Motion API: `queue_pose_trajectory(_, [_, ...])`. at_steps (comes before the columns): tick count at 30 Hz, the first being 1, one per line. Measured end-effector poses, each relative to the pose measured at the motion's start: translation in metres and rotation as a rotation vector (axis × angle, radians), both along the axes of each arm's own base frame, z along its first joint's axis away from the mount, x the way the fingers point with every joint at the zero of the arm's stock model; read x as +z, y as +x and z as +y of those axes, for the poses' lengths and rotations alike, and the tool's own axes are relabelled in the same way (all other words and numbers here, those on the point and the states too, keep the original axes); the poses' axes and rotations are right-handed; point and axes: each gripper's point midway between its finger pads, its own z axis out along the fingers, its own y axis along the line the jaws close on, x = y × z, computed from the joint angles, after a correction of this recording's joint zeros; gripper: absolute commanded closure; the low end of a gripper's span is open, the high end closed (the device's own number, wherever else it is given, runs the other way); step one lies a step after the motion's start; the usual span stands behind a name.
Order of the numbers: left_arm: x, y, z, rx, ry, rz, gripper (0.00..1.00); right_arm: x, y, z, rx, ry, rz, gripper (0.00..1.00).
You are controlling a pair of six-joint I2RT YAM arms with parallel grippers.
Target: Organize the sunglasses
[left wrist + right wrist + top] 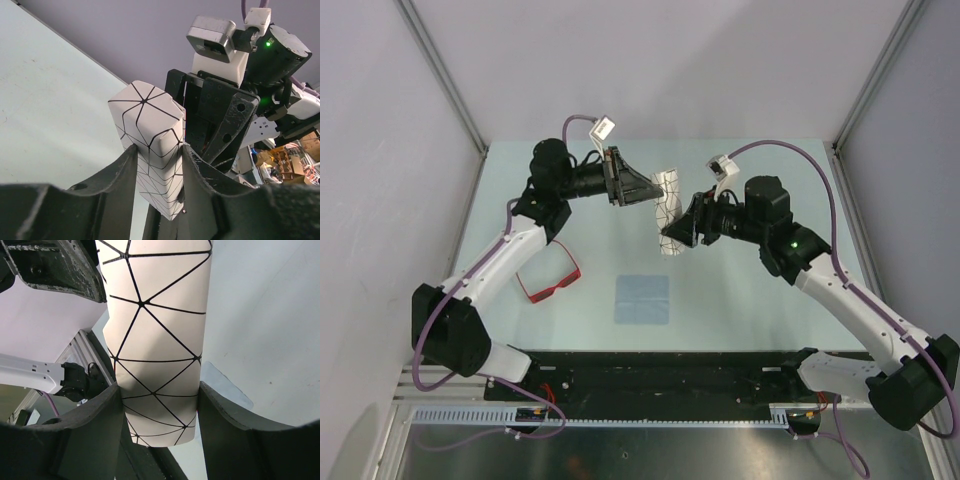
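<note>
White line-patterned case point(668, 208), clamped by both left end effector point(656, 189) and right end effector point(673, 232); red sunglasses point(549, 280) on desk point(750, 300), left of blue cloth point(642, 299).

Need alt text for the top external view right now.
The left end effector and right end effector both clasp a white case over mid-table. Red sunglasses lie beside the left arm; a blue cloth lies right of them.
</note>
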Motion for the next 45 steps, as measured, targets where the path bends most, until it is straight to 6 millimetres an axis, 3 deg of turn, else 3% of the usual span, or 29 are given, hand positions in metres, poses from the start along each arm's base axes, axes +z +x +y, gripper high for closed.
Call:
queue_pose_trajectory(5, [0.001,-0.002,0.001,-0.014,-0.003,-0.010,0.70,0.001,-0.002,-0.001,0.013,0.004,0.005,0.59])
queue_pose_trajectory(14, [0.003,-0.007,0.003,-0.047,-0.006,-0.024,0.69,0.004,-0.011,-0.001,0.051,0.017,0.013,0.60])
queue_pose_trajectory(22, [0.003,-0.009,0.011,-0.078,-0.002,-0.063,0.67,0.010,-0.019,-0.005,0.066,0.028,0.013,0.76])
queue_pose_trajectory(26, [-0.004,-0.010,0.014,-0.093,0.008,-0.077,0.66,0.006,-0.022,-0.006,0.070,0.018,0.031,0.89])
queue_pose_trajectory(30, [-0.015,-0.007,0.018,-0.090,0.020,-0.074,0.67,0.002,-0.022,-0.008,0.065,0.006,0.051,0.96])
queue_pose_trajectory(38, [-0.041,0.008,0.025,-0.062,0.048,-0.050,0.65,-0.004,-0.023,-0.013,0.060,-0.005,0.079,1.00])
queue_pose_trajectory(42, [-0.061,0.017,0.027,-0.043,0.070,-0.015,0.58,-0.001,-0.025,-0.011,0.078,0.004,0.074,1.00])
queue_pose_trajectory(44, [-0.067,0.020,0.029,-0.033,0.077,-0.005,0.50,-0.002,-0.024,-0.012,0.073,0.002,0.076,1.00])
queue_pose_trajectory(45, [-0.069,0.022,0.030,-0.024,0.080,-0.005,0.41,-0.002,-0.023,-0.013,0.066,0.000,0.075,1.00])
